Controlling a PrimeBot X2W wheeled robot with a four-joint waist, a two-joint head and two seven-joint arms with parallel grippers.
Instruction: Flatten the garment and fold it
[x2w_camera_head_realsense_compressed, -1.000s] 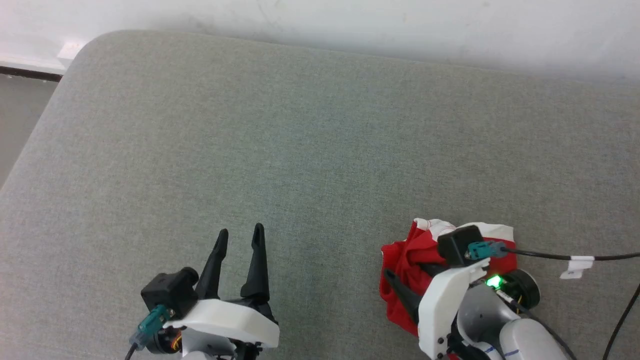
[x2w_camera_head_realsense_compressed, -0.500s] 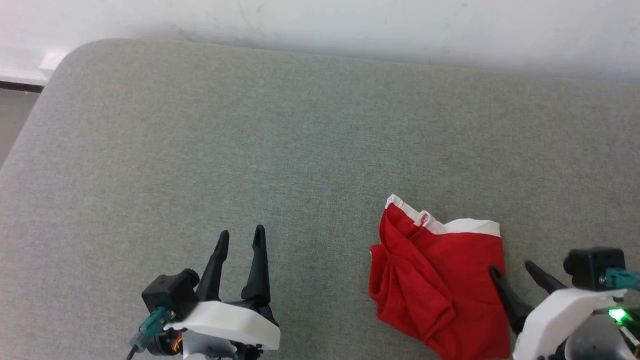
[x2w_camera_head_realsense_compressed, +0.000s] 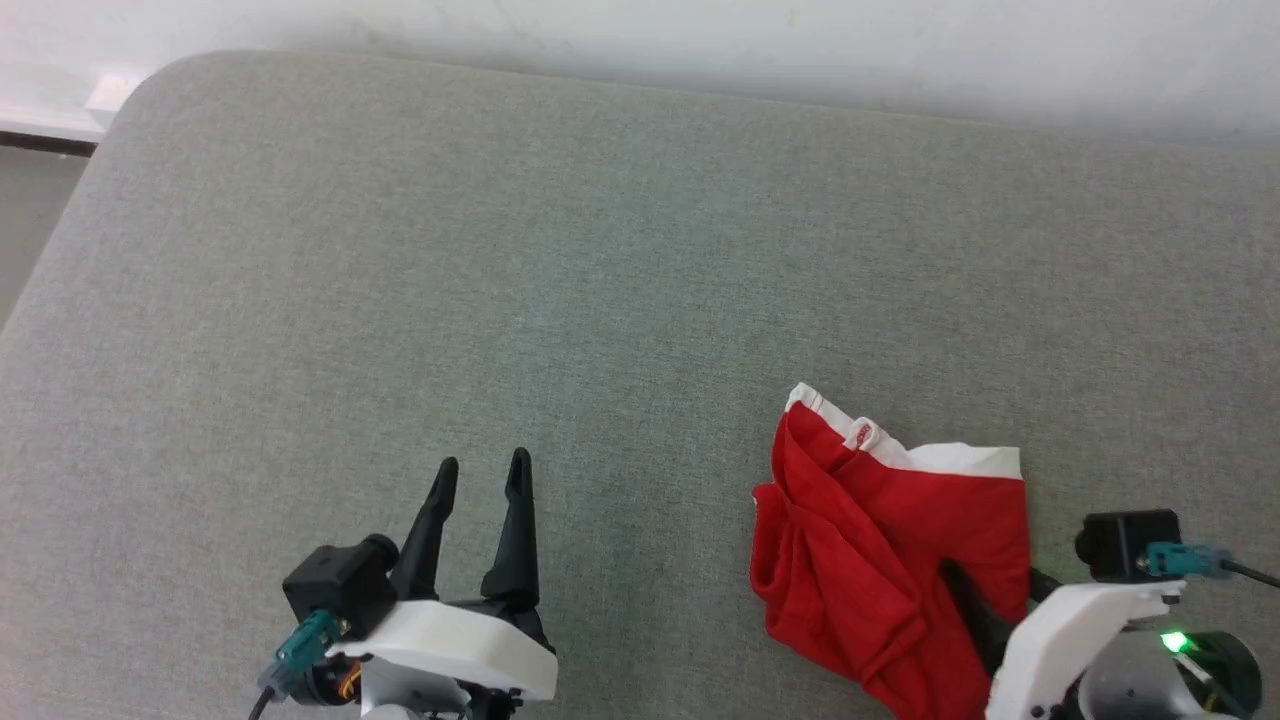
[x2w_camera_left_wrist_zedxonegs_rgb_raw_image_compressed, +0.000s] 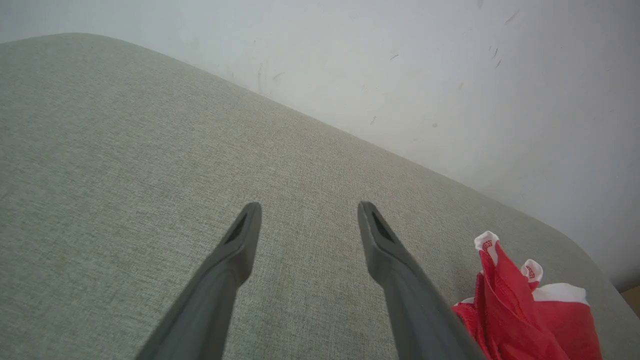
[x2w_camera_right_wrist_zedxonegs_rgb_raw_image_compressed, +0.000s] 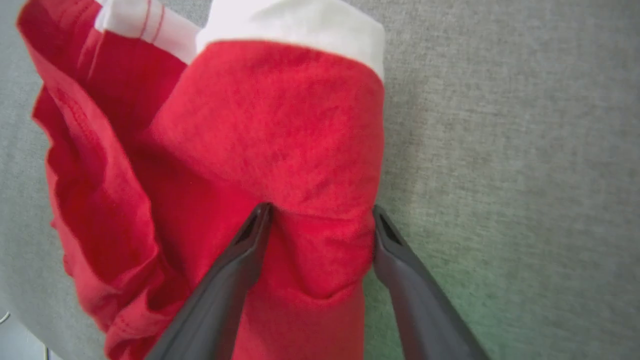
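Between the fingers of the right gripper (x2w_camera_right_wrist_zedxonegs_rgb_raw_image_compressed: 321, 212), a raised hump of red cloth is seen in the right wrist view. The jaws are spread wide and nothing is clamped. One finger is laid over the fabric; the other is set at the cloth's right edge, close to the grey upholstery (x2w_camera_head_realsense_compressed: 500, 250).

Position of the garment (x2w_camera_head_realsense_compressed: 890, 540): crumpled at the near right of the padded surface and folded over on itself, with the white trim (x2w_camera_head_realsense_compressed: 960, 458) turned up at the far side. Several layers appear stacked where the fingers stand. No print can be made out, so which face is up cannot be told.

Left gripper (x2w_camera_head_realsense_compressed: 482, 462): jaws parted, nothing held, poised over bare upholstery, well apart from the garment.

Risks, noted as judgement:
- If the jaws are closed here, more than one layer is likely to be caught, since the hump is a fold. The bundle would then be lifted whole, not spread.
- A shallow pinch on the crest alone may be lost, the fabric being thin.
- The upholstery could be nipped by the outer finger.
- The cloth lies near the surface's near edge, so it could be dragged over by a pull toward the robot.
- Flattening is unlikely to be managed one-handed, and the corners needed for a second grip are buried.
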